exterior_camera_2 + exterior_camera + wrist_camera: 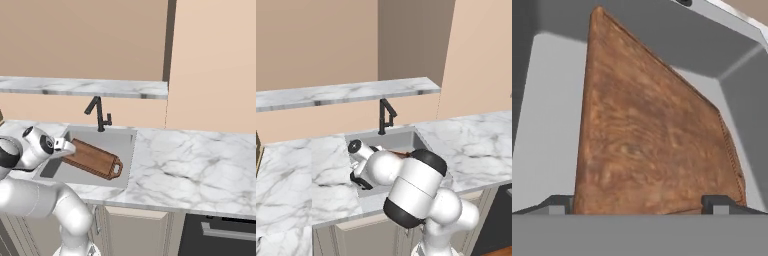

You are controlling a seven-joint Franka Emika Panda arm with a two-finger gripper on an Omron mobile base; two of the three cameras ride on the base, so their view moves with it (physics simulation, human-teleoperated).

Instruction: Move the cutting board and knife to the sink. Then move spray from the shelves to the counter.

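Observation:
The brown wooden cutting board (92,159) lies slanted inside the grey sink (107,136), its cut-out handle end toward the front right. In the hand view the cutting board (647,135) stretches away from my gripper (637,207), whose jaws stand wide open on either side of the board's near end. My gripper (70,146) hangs low over the basin's left part. In the left base view my arm covers most of the sink (403,137). The knife and the spray are out of view. The white marble shelf (85,87) runs along the wall above the white marble counter (190,160).
A slim black faucet (99,113) stands at the sink's back edge, close behind the board. Marble counter (286,175) spreads left of the basin and widely to its right. A dark appliance front (220,231) sits under the counter on the right.

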